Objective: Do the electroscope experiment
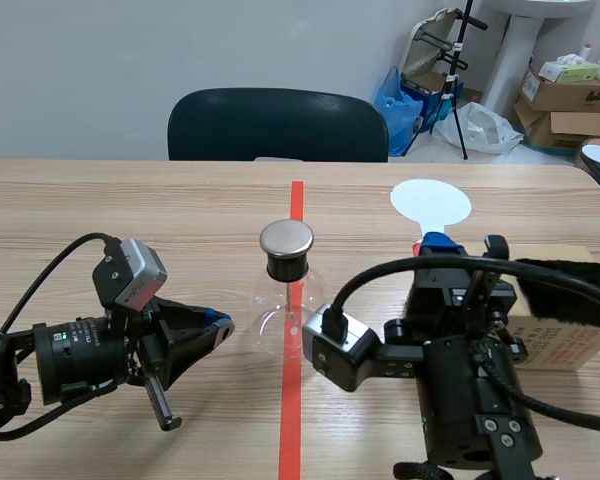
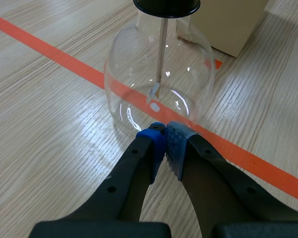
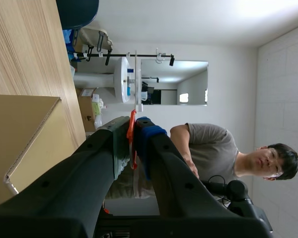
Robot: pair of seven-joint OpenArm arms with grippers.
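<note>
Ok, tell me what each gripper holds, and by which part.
The right gripper pinches the white disc by its red stem. The left gripper is shut on nothing, tips by the flask.

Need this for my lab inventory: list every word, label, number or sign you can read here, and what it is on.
No text here is legible.
Red print on the side of the cardboard box: too small and blurred.
Labels on the brown cartons in the far corner: too small.
Glass flask, white disc in the right claw: no lettering seen.
</note>
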